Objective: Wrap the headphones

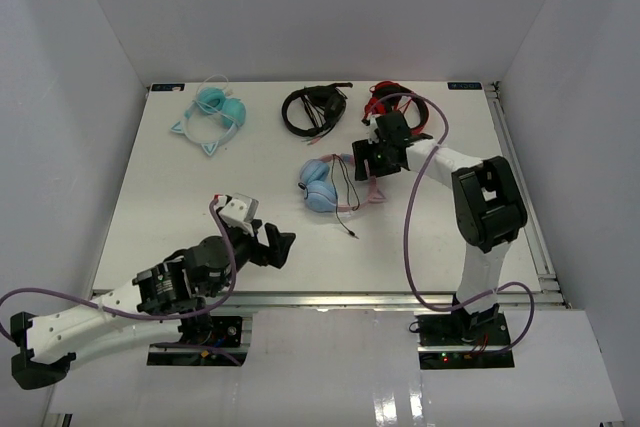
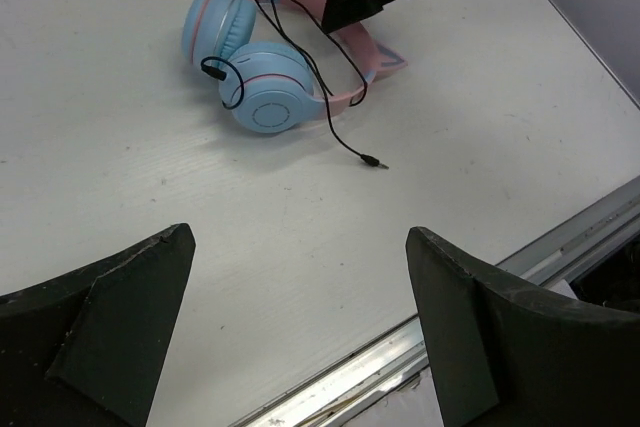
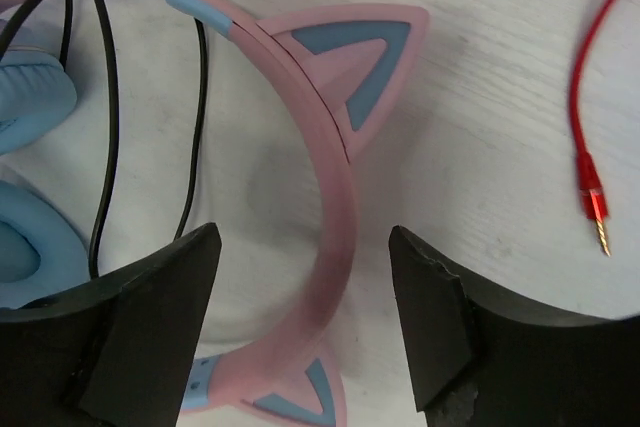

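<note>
Right end effector (image 3: 300, 277) spread astride the headphones (image 3: 335, 207) band; left end effector (image 2: 300, 297) spread, empty. Cable (image 2: 335, 127) probably loose: you grab near plug (image 2: 375, 161), wind snug.

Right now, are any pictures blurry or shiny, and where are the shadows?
Top view: sharp and evenly lit, with glare only on the glossy strip at the bottom edge. Left wrist view: the headphones are crisp, and the left gripper looks dark and soft up close. Right wrist view: the pink headband smears slightly near the bottom, with a faint shadow beside it on the table.
</note>
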Tool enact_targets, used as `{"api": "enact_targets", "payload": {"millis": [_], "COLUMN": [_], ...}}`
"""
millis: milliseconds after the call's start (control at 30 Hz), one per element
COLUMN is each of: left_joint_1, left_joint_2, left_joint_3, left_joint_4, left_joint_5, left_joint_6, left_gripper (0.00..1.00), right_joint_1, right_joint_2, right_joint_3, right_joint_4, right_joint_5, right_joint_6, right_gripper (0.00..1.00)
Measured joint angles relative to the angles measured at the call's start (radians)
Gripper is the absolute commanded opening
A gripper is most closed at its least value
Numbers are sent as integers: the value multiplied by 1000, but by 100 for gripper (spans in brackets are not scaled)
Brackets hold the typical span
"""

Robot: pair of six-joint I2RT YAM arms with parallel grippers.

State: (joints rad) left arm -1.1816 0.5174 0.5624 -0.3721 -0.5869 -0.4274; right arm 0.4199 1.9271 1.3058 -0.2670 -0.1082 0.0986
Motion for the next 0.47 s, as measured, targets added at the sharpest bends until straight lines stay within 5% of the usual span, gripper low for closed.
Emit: {"api": "enact_targets", "payload": {"millis": [133, 267, 467], "left_joint_1": [0, 0, 0], "left_joint_2": [-35, -37, -40], "left_joint_3": [-1, -1, -1], "left_joint_4": [-15, -18, -16], "left_joint_5": [-9, 0, 33], "left_joint_6": [14, 27, 39], "left_gripper": [98, 98, 98], "right_joint_1": [-25, -47, -51], "right_joint_2": [-171, -444, -930], "right_joint_3": [-74, -159, -411], "right_joint_4": [-11, -17, 25], "right_joint_5": [46, 157, 274], "right_joint_6": [-48, -142, -252], "right_gripper": [99, 90, 90]}}
